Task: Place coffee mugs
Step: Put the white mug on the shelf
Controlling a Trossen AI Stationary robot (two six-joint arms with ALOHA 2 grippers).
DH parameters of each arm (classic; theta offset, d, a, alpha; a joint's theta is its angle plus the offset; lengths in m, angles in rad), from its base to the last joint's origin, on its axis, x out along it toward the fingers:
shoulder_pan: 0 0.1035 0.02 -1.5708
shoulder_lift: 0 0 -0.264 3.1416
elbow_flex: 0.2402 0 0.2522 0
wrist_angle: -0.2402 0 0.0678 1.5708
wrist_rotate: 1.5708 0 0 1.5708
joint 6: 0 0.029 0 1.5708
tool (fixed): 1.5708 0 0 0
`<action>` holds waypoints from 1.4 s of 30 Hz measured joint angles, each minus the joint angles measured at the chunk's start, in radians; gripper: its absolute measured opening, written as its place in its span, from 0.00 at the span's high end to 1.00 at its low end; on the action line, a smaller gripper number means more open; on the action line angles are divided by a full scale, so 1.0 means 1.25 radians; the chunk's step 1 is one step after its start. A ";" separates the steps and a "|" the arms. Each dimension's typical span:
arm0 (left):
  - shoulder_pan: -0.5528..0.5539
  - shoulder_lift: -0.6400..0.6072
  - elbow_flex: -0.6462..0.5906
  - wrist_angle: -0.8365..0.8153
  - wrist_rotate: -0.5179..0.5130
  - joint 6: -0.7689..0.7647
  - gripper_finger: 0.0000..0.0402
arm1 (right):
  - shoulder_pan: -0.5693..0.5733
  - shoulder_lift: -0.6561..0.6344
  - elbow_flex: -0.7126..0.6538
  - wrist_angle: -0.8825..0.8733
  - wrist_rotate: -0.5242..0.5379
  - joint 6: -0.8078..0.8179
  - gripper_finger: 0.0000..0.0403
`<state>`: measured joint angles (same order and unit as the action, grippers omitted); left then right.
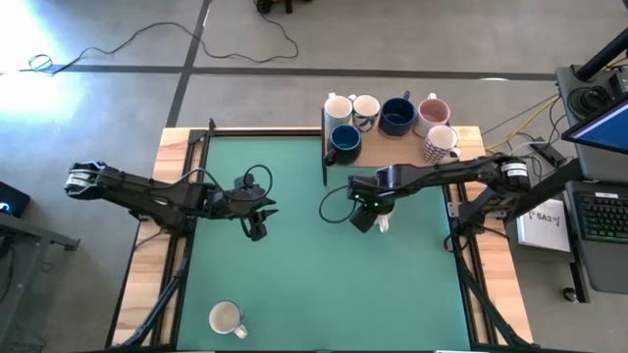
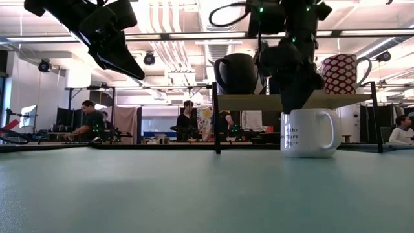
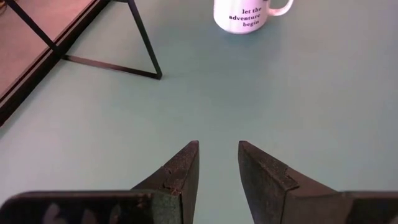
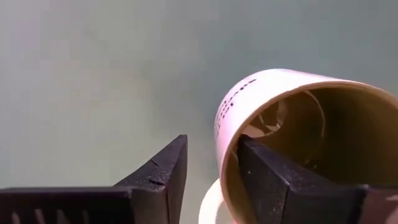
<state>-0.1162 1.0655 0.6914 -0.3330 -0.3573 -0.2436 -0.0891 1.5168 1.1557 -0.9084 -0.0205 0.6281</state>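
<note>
Mugs [image 1: 392,118] crowd the wooden shelf [image 1: 378,149] at the upper right of the overhead picture: two cream ones at its back left, a big dark blue one beside them, one with a pink inside farther right, a second dark blue one at the front left and a patterned white one at the front right. Just below that shelf, on the green mat [image 1: 314,255], a white lettered mug [image 2: 309,132] stands upright, its handle toward the right of the level picture. My right gripper [image 4: 211,171] is at this mug. One finger [image 4: 273,180] reaches down inside the cup against the wall and the other stays outside the rim, so the wall sits between them. They do not yet pinch the wall but merely straddle it.

My left gripper [image 1: 257,227] hangs above the mat left of centre in the overhead picture, well apart from the shelf. Its fingers [image 3: 180,177] are partly spread with a narrow gap and nothing between them. The lettered mug shows far ahead of it, at the top of its own camera's picture.

One more cream mug [image 1: 227,319] stands alone near the lower left edge of the mat.
</note>
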 joint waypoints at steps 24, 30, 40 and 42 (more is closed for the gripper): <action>0.000 0.000 0.000 0.002 0.000 0.000 0.76 | 0.000 -0.065 0.076 -0.212 -0.014 -0.088 0.97; 0.000 0.000 0.000 0.002 0.000 0.000 0.76 | 0.000 -0.079 0.186 -0.274 0.001 -0.113 0.97; 0.000 0.000 0.000 0.002 0.000 0.004 0.76 | -0.018 -0.076 0.339 -0.413 0.118 -0.203 0.97; 0.000 0.000 0.000 0.002 0.000 0.008 0.76 | -0.035 -0.076 0.348 -0.410 0.123 -0.225 0.97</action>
<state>-0.1165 1.0655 0.6914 -0.3309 -0.3573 -0.2337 -0.1330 1.4216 1.5904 -1.4213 0.1339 0.3465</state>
